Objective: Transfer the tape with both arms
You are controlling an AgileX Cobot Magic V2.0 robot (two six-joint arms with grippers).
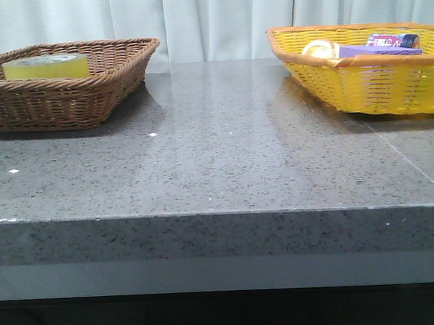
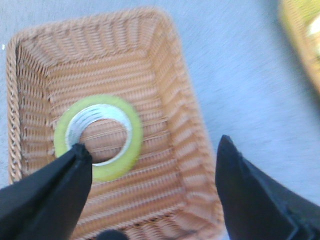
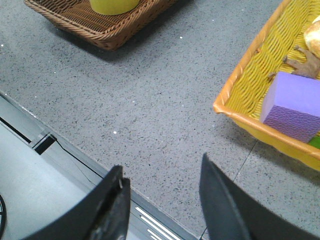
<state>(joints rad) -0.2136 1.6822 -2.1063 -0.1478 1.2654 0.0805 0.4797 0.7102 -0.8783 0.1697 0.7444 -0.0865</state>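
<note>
The tape (image 1: 46,66), a glossy yellow roll, lies flat in the brown wicker basket (image 1: 118,74) at the table's back left. In the left wrist view the tape (image 2: 120,159) shows its pale inner ring from above. My left gripper (image 2: 152,150) hangs open over that basket (image 2: 170,90), one finger overlapping the roll's edge in the picture, with nothing between the fingers. My right gripper (image 3: 162,172) is open and empty above the table's front edge; the tape (image 3: 112,6) shows far off in the brown basket (image 3: 102,31). Neither arm shows in the front view.
A yellow wicker basket (image 1: 358,82) at the back right holds a purple block (image 3: 295,105), a pale cream ring (image 1: 320,49) and other small items. Grey speckled tabletop (image 1: 223,147) lies between the two baskets.
</note>
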